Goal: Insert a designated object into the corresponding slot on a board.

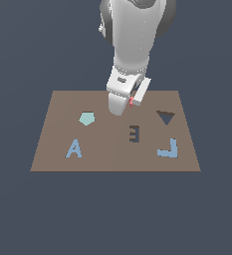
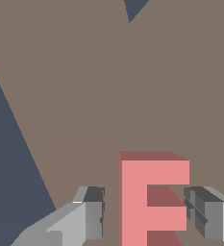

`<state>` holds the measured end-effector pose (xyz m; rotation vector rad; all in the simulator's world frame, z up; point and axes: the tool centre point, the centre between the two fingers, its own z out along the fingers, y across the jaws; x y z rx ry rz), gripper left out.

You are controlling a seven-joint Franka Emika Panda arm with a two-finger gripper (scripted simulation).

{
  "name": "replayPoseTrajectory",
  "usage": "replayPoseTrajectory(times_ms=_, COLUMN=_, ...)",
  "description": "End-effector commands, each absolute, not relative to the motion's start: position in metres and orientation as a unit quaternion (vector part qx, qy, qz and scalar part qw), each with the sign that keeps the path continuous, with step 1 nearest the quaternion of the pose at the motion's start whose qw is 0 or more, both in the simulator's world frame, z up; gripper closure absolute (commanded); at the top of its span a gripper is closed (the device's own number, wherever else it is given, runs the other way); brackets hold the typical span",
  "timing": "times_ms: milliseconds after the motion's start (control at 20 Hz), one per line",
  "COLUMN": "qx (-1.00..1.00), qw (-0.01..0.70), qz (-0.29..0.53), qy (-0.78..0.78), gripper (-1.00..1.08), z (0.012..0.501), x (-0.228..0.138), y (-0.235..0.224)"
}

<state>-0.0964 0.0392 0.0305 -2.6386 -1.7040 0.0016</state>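
Observation:
The red-pink pronged piece (image 2: 147, 202) lies between my two fingers in the wrist view, over the brown board (image 2: 108, 86). My gripper (image 2: 144, 214) is open around it: the left finger (image 2: 92, 216) stands clear of the piece, and the right finger (image 2: 202, 214) is at its prong tips. In the exterior view the gripper (image 1: 129, 101) hangs over the board's (image 1: 58, 129) far middle, with a sliver of the piece (image 1: 131, 102) showing. The dark E slot (image 1: 133, 133) is nearer the front, apart from the gripper.
On the board are a teal pentagon (image 1: 86, 118), a blue A (image 1: 74, 149), a blue L (image 1: 168, 148) and a dark triangle cutout (image 1: 165, 117). A dark cutout tip (image 2: 132, 8) and the board's edge against the dark floor (image 2: 7, 168) show in the wrist view.

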Motion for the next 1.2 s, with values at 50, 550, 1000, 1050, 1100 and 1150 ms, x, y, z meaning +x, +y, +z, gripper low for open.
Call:
replayPoseTrajectory(times_ms=50, qx=-0.840, qw=0.000, qz=0.000, qy=-0.543, gripper=1.08, z=0.0299, x=-0.0961, y=0.0391)
replayPoseTrajectory(times_ms=550, qx=-0.840, qw=0.000, qz=0.000, qy=-0.543, gripper=1.08, z=0.0315, x=-0.0958, y=0.0392)
replayPoseTrajectory(times_ms=1000, qx=-0.845, qw=0.000, qz=0.000, qy=-0.535, gripper=1.08, z=0.0338, x=-0.0945, y=0.0406)
replayPoseTrajectory(times_ms=1050, qx=-0.847, qw=0.000, qz=0.000, qy=-0.532, gripper=1.08, z=0.0338, x=-0.0939, y=0.0412)
replayPoseTrajectory(times_ms=1100, qx=-0.849, qw=0.000, qz=0.000, qy=-0.529, gripper=1.08, z=0.0339, x=-0.0932, y=0.0420)
replayPoseTrajectory(times_ms=1150, qx=-0.852, qw=0.000, qz=0.000, qy=-0.524, gripper=1.08, z=0.0339, x=-0.0925, y=0.0428)
